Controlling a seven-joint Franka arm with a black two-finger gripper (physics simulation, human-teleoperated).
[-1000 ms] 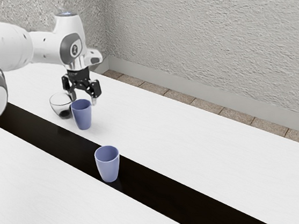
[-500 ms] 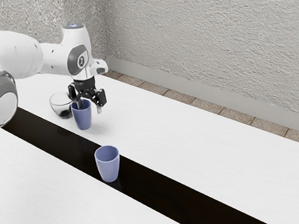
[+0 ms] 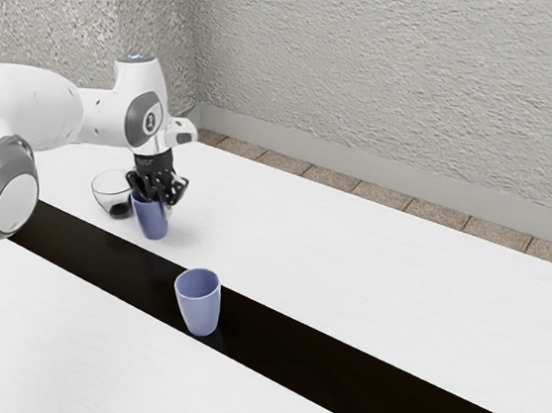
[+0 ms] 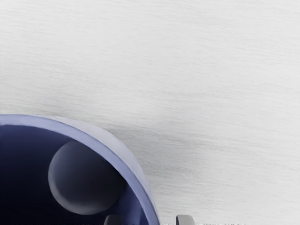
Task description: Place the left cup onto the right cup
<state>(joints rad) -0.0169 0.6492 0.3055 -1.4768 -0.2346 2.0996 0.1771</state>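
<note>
Over at the exterior view's left, you've got the pincer [image 3: 156, 193] sitting right down on the rim of the far cup [image 3: 151, 222]. That cup is upright on the worktop [image 3: 369, 267], right at the edge of the black strip [image 3: 337, 368] that runs across it.

From the wrist view you can see the pincer is a little way open and holding nothing. One of the fingertips [image 4: 184, 219] is outside the cup wall with a sliver of white worktop between it and the wall. The other is just inside the cup, so the wall sits between them.

Stuff you can't really see:
- The far cup's rim is mostly hidden behind the pincer in the exterior view.
- In the wrist view the cup is cut off at the edge. There's a pale round patch down inside it, and I can't tell what that is.
- The glass bowl [image 3: 107, 187] is partly covered by the cup and the pincer. It has a dark blob at the bottom.

Count:
- Two blue-violet cups. The near cup [image 3: 196, 302] stands upright on the black strip, apart from the far one.
- One bowl, just beside the far cup.
- One white arm [image 3: 28, 109].
</note>
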